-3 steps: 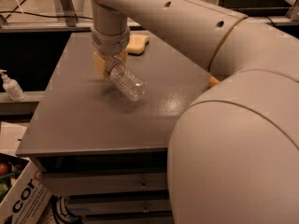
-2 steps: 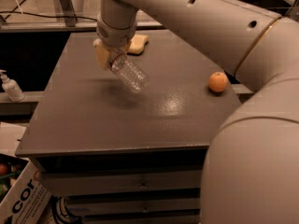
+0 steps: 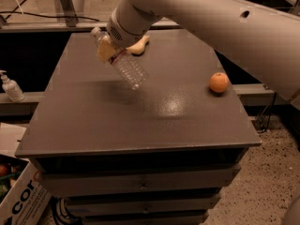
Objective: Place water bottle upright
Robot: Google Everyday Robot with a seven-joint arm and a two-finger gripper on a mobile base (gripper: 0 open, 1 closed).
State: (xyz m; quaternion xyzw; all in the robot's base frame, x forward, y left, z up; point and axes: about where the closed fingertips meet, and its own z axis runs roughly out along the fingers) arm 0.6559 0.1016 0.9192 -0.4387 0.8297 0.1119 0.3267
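Dark grey tabletop [image 3: 140, 125] is filling our view, and above its far left part our gripper [image 3: 111, 50] is hanging, its yellowish fingers [image 3: 104, 54] pinching the water bottle [image 3: 125, 67] near the neck. We are holding the bottle clear of the surface, tilted, its white cap pointing up and left and its base pointing down toward the right. Just behind the gripper a pale yellow object [image 3: 139, 45] is resting on the table. Well apart, near the right edge, an orange [image 3: 219, 82] is sitting. Left of the table, on a lower ledge, a white pump dispenser [image 3: 10, 87] is standing, and a cardboard box [image 3: 18, 205] is showing at bottom left.
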